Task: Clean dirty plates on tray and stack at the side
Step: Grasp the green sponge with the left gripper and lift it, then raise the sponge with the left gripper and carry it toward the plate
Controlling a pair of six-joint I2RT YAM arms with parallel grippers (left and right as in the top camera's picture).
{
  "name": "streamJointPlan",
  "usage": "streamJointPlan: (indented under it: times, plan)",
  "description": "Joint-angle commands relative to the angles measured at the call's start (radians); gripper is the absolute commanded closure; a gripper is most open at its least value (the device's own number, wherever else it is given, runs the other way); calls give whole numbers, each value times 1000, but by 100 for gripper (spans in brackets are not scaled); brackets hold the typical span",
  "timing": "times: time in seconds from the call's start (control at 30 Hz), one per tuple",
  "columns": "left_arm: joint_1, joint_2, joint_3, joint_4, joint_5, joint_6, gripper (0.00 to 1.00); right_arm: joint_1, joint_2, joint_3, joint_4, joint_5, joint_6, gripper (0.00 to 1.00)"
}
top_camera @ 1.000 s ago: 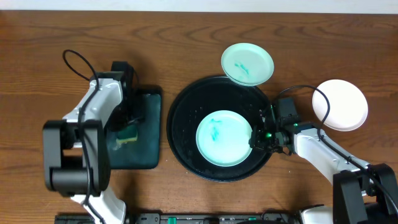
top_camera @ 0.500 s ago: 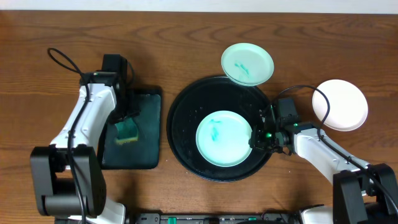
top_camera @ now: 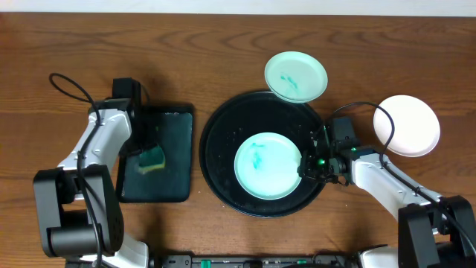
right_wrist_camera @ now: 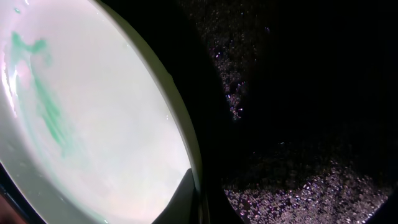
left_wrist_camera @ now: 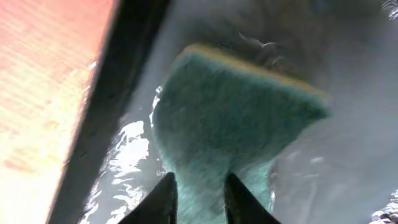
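Observation:
A mint-green plate [top_camera: 268,165] with teal smears lies in the round black tray [top_camera: 212,141]. My right gripper [top_camera: 303,168] is shut on its right rim; in the right wrist view the plate [right_wrist_camera: 93,124] edge sits between the closed fingers of the gripper [right_wrist_camera: 199,202]. A second smeared mint plate [top_camera: 296,76] rests on the tray's far rim. A white plate [top_camera: 407,125] lies on the table at the right. My left gripper [top_camera: 143,152] is part open over a green-yellow sponge [top_camera: 153,158]. In the left wrist view that gripper's fingers are still apart over the sponge [left_wrist_camera: 236,118].
The sponge is over a wet rectangular dark tray [top_camera: 167,179], left of the round tray. Wood-grain tabletop [top_camera: 223,45] surrounds both. Cables [top_camera: 67,78] loop off each arm.
The left jaws have partly closed over the sponge, and the left arm has swung a little leftward. The right gripper and all plates have not moved.

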Motion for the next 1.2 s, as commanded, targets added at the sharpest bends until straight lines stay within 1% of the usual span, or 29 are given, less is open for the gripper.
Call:
streamJointPlan:
  times: [0.0,0.07,0.2,0.4,0.57,0.6,0.63,0.67,0.77,0.9,0.97,1.1,1.17]
  plan:
    - [-5,11,-7,28,47,24,75,5,6,-1,-6,-16,8,99]
    - [-8,11,-7,38,57,26,66,5,6,-1,-7,-20,8,99]
    - [-8,11,-7,37,66,31,55,5,6,-1,-8,-27,8,99]
    - [-8,18,-23,37,71,31,54,5,6,-1,-9,-27,8,99]
    - [-8,61,-31,37,79,31,55,5,6,-1,-8,-34,8,99]
    - [-8,71,-31,37,88,31,57,5,6,-1,-8,-34,8,99]
    - [-8,81,-31,37,93,31,62,5,6,-1,-8,-34,8,99]
    - [-8,85,-31,38,93,30,71,5,6,-1,-8,-34,8,99]
    - [-8,81,-29,40,93,31,92,5,6,-1,-8,-34,12,99]
    - [-8,40,-26,29,93,30,93,5,6,-1,-8,-34,11,99]
    - [-8,-8,-25,21,93,30,93,5,6,-1,-8,-34,11,99]
    - [-8,-158,-25,-3,93,31,93,5,6,-1,-7,-34,11,99]
    - [-8,-255,-25,-8,93,50,93,5,6,-1,-7,-34,11,99]
